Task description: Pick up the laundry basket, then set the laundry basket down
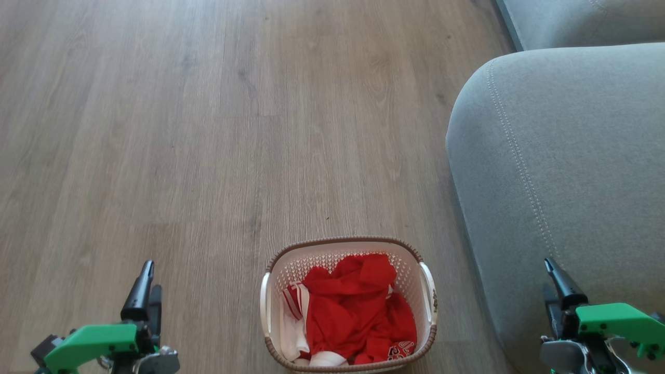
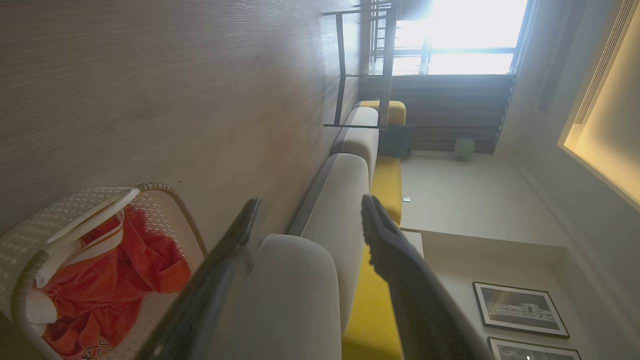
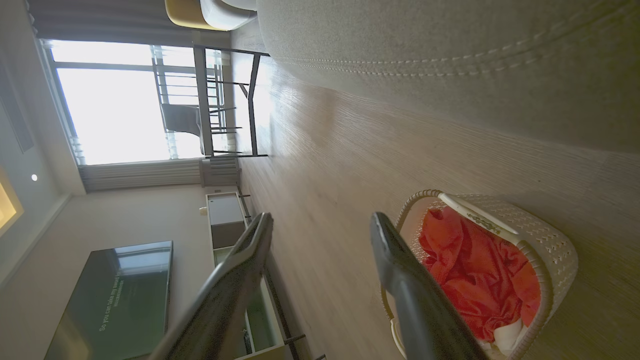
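Now, laundry basket (image 1: 311, 265) on open floor (image 1: 208, 130), sofa (image 1: 561, 182) near on R, seemingly apart, L gripper (image 1: 151, 278), R gripper (image 1: 546, 275) spread wide, empty.

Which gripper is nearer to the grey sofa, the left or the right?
Right. The right gripper shows against the grey sofa's arm; the left gripper is on the far side of the laundry basket, over the floor.

Daylight floods from a blown-out window (image 3: 115, 105), leaving glare on the wood floor (image 3: 300, 150), while the head view is evenly lit and sharp and wrist-view edges bend.
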Robot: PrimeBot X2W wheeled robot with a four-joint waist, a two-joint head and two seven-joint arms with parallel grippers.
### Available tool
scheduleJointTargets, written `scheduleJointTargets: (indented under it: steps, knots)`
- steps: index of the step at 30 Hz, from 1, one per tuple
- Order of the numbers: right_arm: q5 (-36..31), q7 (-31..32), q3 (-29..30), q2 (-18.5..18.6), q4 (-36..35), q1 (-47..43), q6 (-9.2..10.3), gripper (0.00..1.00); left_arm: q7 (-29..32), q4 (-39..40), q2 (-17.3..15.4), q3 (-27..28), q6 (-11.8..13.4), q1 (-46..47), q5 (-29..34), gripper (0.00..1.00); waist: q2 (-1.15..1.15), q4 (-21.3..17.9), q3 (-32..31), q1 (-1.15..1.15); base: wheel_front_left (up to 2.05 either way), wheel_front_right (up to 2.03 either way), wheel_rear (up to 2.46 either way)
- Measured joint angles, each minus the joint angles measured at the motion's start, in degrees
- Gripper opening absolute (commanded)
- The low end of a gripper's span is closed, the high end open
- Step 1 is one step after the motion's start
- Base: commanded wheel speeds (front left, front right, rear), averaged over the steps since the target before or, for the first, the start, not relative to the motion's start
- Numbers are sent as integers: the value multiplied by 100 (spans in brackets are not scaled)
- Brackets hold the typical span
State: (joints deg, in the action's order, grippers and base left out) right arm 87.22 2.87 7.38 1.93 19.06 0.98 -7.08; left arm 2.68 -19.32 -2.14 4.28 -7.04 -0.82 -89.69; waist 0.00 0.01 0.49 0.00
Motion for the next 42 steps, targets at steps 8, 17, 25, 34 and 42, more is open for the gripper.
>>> scheduleJointTargets:
  steps: [8,17,25,34,42]
  knots:
    - [-534,-145,14,0,-132,127,0,100,-131,207,1,69,-1,125,550,100,0,8,7,0,0,0,0]
    - [-1316,-278,20,0,-372,230,0,100,-283,408,1,189,-1,144,1141,100,0,19,18,0,0,0,0]
    - [-2175,-411,-65,0,-646,290,0,100,-414,710,1,7,263,204,2159,100,0,19,27,0,0,0,0]
    - [-3233,-558,-260,3,-948,388,0,100,-537,1146,2,-224,570,210,3026,100,0,2,43,0,0,0,0]
    - [-4242,-700,-542,21,-1113,477,0,100,-695,1470,-1,-535,870,332,3936,100,0,16,65,0,0,0,0]
